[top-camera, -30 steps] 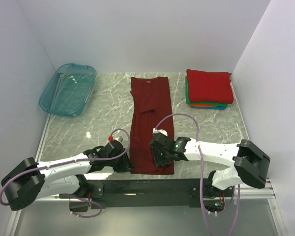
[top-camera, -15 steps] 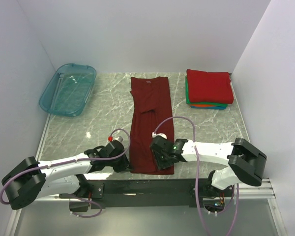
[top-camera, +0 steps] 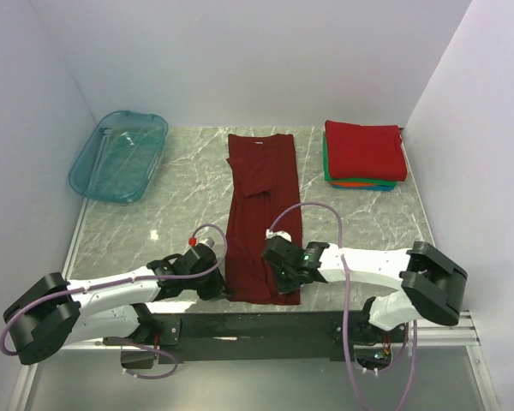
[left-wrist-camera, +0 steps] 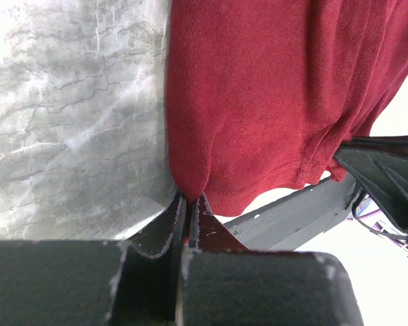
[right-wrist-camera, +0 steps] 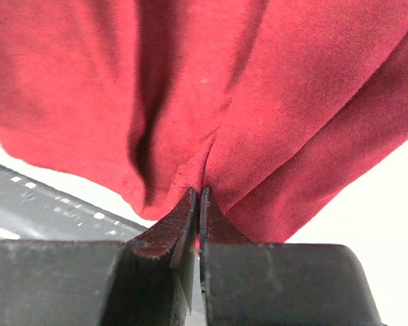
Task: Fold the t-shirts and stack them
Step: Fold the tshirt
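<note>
Fold step: left hand (left-wrist-camera: 188, 204) and right hand (right-wrist-camera: 198, 193) both clenched on the near hem of the dark maroon cloth t-shirt (top-camera: 261, 205), which lies lengthwise mid grey marble counter (top-camera: 154, 231); next, I'd say, open the right hand and take a new grip on the near hem.

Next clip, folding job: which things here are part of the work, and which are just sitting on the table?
Part of the job: maroon t-shirt, its near hem pinched by the left gripper and right gripper; folded stack of shirts, red on top, far right.
Just lying about: teal tub, far left.
</note>
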`<act>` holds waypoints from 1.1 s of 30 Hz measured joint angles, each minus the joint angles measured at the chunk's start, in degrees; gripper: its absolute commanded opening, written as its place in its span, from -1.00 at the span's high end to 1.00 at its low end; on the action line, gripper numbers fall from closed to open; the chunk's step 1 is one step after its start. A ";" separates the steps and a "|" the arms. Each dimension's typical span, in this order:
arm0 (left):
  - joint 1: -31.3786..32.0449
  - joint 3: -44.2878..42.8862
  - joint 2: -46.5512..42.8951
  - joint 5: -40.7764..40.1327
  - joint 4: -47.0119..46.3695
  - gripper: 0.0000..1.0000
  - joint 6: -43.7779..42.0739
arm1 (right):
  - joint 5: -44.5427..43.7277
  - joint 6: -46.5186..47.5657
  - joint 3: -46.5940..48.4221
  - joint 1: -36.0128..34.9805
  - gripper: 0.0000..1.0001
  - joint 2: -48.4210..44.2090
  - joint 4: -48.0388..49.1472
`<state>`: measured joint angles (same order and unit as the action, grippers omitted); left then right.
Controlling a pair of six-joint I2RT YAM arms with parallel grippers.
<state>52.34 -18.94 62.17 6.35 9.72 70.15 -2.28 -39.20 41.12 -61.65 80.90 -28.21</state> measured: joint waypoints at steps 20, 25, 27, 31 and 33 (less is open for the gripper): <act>0.00 0.24 -0.72 -0.02 0.63 0.99 0.17 | 6.64 2.29 0.00 -0.46 0.53 -7.76 3.17; 0.00 0.28 -0.72 0.00 0.61 0.99 0.24 | 9.11 3.69 0.00 -0.83 0.27 -7.02 5.95; 0.00 0.31 -0.72 0.02 0.61 0.99 0.46 | 9.81 4.42 0.00 -1.01 0.27 -6.62 6.97; 0.00 0.33 -0.72 0.00 0.61 0.99 0.61 | 11.39 5.33 0.02 -1.46 0.24 -5.97 8.87; 0.00 0.33 -0.72 0.00 0.61 0.99 0.61 | 11.37 5.64 0.09 -1.62 0.23 -5.95 9.03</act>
<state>52.34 -18.61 61.45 6.35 10.33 70.76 9.08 -33.56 41.21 -63.26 74.96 -19.18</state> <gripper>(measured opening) 0.026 0.378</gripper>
